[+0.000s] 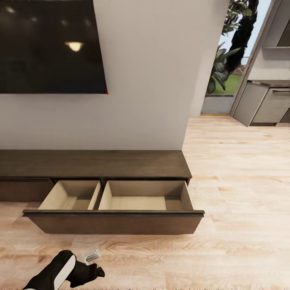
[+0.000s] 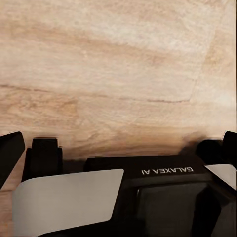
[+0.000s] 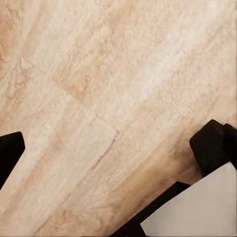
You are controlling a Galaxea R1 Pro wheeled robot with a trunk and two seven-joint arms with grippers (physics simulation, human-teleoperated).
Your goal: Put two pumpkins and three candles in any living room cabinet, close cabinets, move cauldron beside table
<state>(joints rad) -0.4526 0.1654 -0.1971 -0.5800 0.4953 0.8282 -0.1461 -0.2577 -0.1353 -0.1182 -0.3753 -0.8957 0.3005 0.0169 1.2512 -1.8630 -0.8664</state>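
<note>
Lettering reading "GALAXEA AI" [image 2: 167, 171] runs along the black body seen in the left wrist view, upside down as shown, above pale wood floor [image 2: 113, 64]. The cabinet [image 1: 92, 163], long, low and dark brown, stands against a white wall [image 1: 145, 80] under a black screen [image 1: 48, 44]. Its drawer [image 1: 114, 220] is pulled out over the floor, and both beige compartments, a narrow one [image 1: 68, 195] and a wide one [image 1: 145, 195], hold nothing. The left tool [image 1: 92, 255] hangs low in front of the drawer, near the floor and apart from the cabinet; its dark fingers stand well apart with nothing between them. The right tool's dark fingers [image 3: 212, 145] stand apart at the edges of the right wrist view, over bare floorboards, holding nothing.
</note>
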